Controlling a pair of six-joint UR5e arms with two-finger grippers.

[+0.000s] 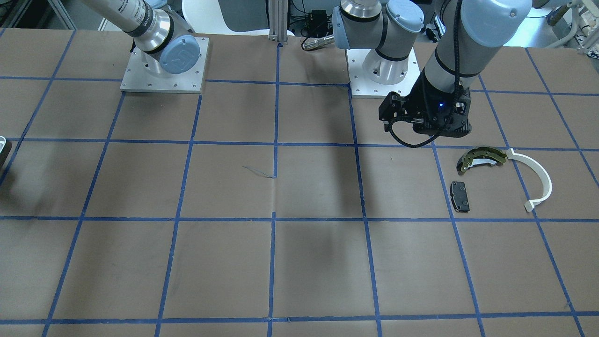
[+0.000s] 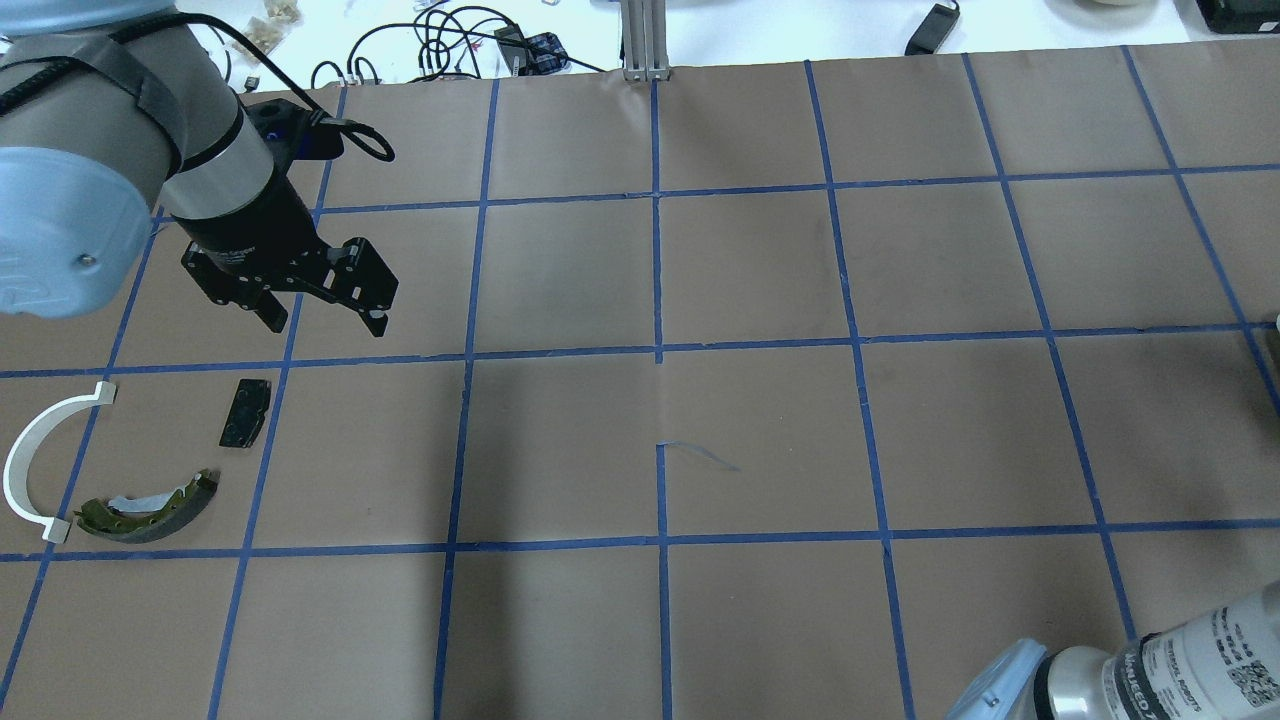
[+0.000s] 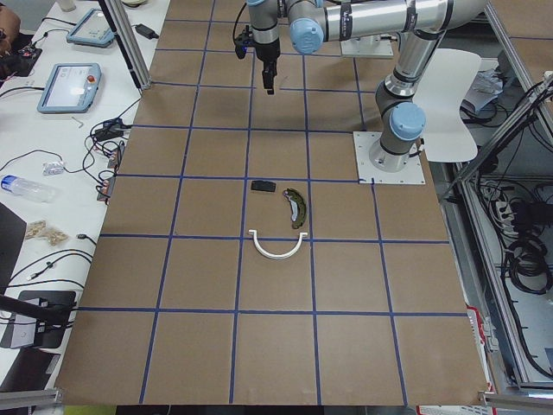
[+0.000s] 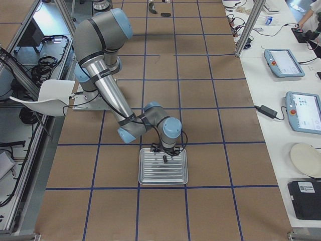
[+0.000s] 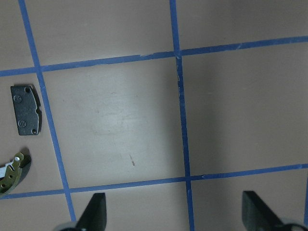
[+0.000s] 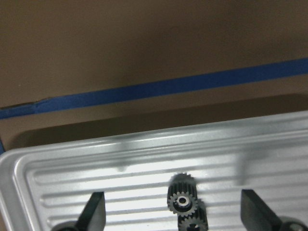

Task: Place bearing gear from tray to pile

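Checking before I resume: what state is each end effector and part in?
Left end effector: open, empty, above bare table.
Right end effector: open, over the tray.
Gear: lying in tray, ungripped.
Tray: flat on table.
Brake shoe: on table, untouched.
White strip: on table, untouched.
Black pad: on table, untouched.
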